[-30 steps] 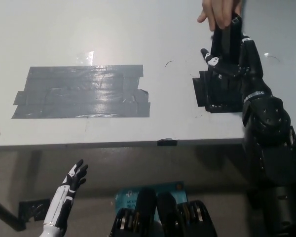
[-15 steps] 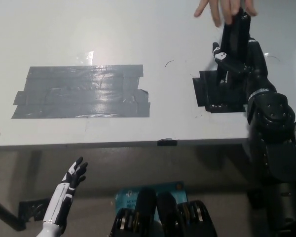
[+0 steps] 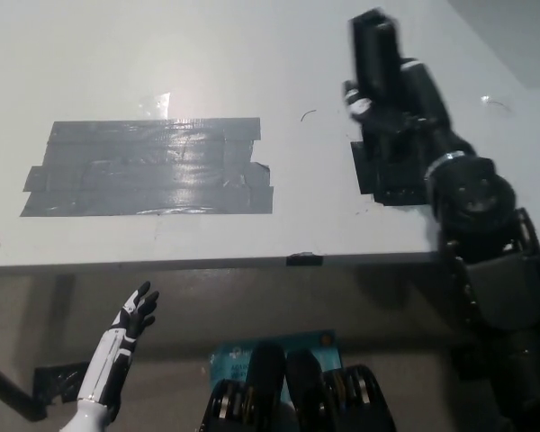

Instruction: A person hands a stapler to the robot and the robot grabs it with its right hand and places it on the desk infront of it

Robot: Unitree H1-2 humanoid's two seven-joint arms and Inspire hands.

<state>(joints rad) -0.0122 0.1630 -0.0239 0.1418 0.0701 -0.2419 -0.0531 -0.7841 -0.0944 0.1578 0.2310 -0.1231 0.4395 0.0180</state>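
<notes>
Stapler is gripped in the right hand, held above the desk at far right. The person's hand is gone from view since a moment ago, so handover is judged complete; placing remains. Black tape patch lies below the arm, grey tape patch well left. Nothing blocks set-down. Left hand hangs near-left below the desk edge, fingers spread, empty.
</notes>
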